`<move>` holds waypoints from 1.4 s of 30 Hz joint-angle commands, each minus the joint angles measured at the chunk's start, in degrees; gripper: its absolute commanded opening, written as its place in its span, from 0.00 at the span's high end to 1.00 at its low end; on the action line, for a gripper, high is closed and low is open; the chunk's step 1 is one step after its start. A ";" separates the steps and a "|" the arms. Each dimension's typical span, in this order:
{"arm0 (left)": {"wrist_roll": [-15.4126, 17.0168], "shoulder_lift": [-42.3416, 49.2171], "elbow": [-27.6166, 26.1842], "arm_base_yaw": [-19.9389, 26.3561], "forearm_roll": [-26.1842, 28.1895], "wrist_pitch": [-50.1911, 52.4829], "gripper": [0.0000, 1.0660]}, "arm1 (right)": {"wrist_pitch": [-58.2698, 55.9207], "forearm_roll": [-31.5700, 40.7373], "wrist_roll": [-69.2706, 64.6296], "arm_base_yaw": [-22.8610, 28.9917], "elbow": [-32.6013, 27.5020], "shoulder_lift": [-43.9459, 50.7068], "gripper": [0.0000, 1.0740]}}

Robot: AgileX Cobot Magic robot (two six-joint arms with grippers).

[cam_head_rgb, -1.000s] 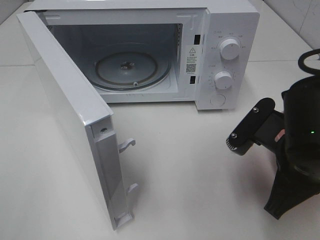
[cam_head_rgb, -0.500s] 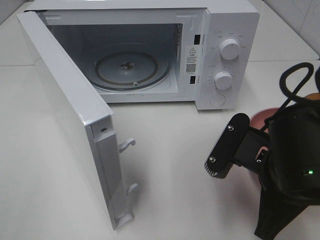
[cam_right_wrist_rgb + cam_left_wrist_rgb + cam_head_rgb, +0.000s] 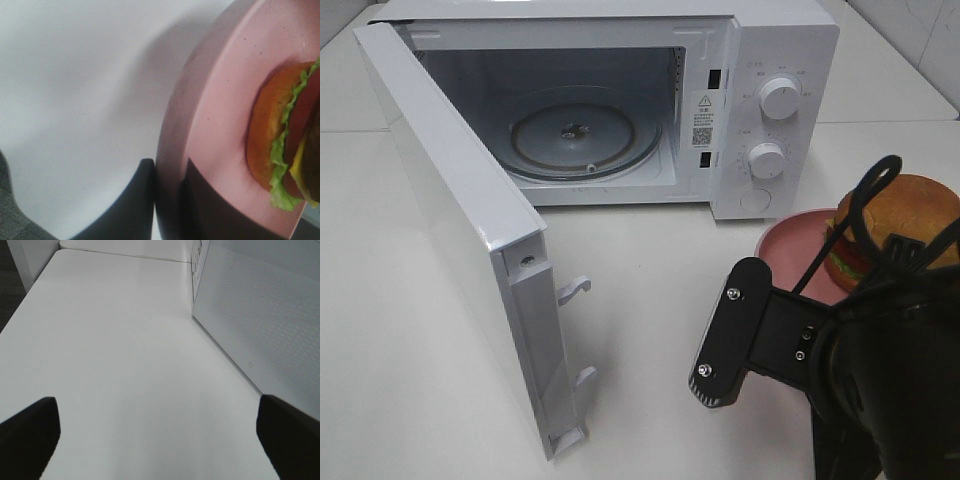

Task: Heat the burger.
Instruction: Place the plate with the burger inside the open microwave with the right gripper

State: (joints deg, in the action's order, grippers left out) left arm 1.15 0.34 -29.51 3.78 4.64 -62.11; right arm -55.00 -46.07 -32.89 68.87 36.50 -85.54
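The burger (image 3: 905, 215), with golden-brown bun, lettuce and tomato, sits on a pink plate (image 3: 790, 248) at the right, in front of the microwave's control panel. My right arm's black wrist (image 3: 840, 350) covers the plate's near side. In the right wrist view my right gripper (image 3: 170, 172) is shut on the plate's rim (image 3: 175, 125), with the burger (image 3: 280, 145) further in on the plate. My left gripper (image 3: 157, 415) is open and empty over bare table beside the microwave door (image 3: 260, 315); it does not show in the exterior high view.
The white microwave (image 3: 775, 60) stands at the back with its door (image 3: 450, 220) swung wide open to the left. The glass turntable (image 3: 585, 135) inside holds nothing. The door's latch hooks (image 3: 575, 290) stick out toward the table's middle.
My right arm has moved left and toward the front, carrying the pink plate along. The plate and the burger have come into view from behind the arm. The microwave has not moved.
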 commanded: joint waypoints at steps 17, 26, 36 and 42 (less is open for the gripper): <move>0.00 0.69 0.06 0.06 0.29 1.03 0.06 | 7.85 -9.34 15.41 1.78 0.00 0.69 1.00; 0.00 0.69 0.06 0.06 0.29 1.03 0.06 | 13.01 -13.46 15.58 1.78 0.00 0.69 1.00; 0.00 0.69 0.06 0.06 0.29 1.03 0.06 | 20.80 -15.93 20.86 0.74 0.00 0.69 1.00; 0.00 0.69 0.06 0.06 0.29 1.03 0.06 | 22.06 -15.58 24.92 -3.32 0.00 0.69 1.00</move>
State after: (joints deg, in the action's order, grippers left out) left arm 1.15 0.34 -29.51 3.78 4.64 -62.11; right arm -32.66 -58.73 -10.31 67.04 36.27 -85.54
